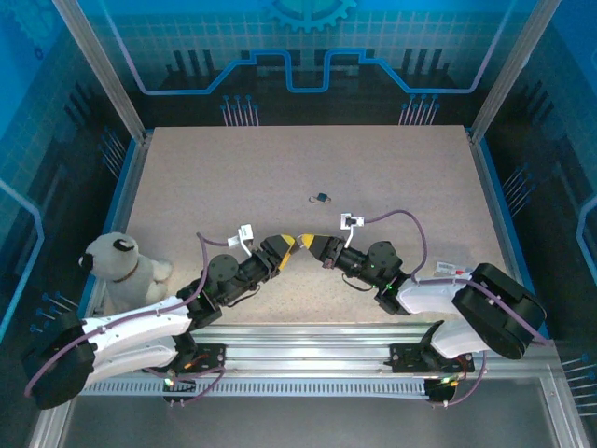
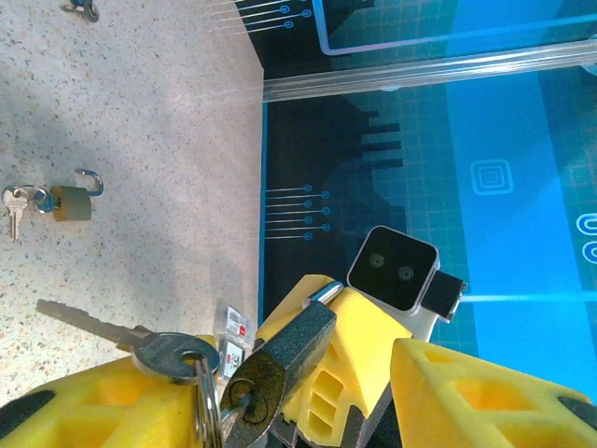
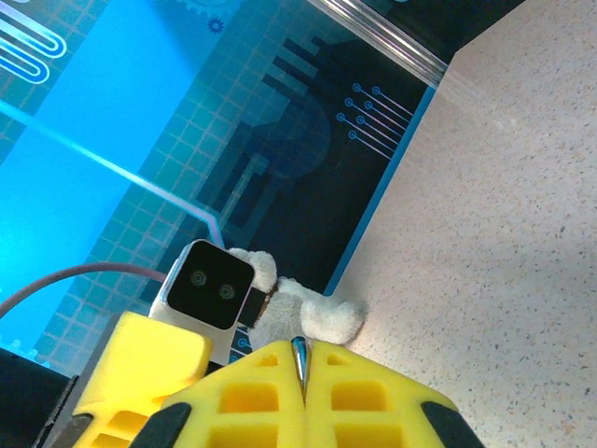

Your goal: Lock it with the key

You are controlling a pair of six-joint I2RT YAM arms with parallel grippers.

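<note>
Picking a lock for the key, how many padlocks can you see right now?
2. Dark padlock clamped in the right gripper; brass padlock on the table. A small item farther off is unclear.

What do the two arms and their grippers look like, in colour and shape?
The left arm and right arm have black joints, white lower links and purple cables. The left gripper and right gripper have blocky yellow fingers with square cut-outs.

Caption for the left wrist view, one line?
Left gripper open around a dark padlock with keys, pinched by the right gripper; a brass padlock lies on the table.
</note>
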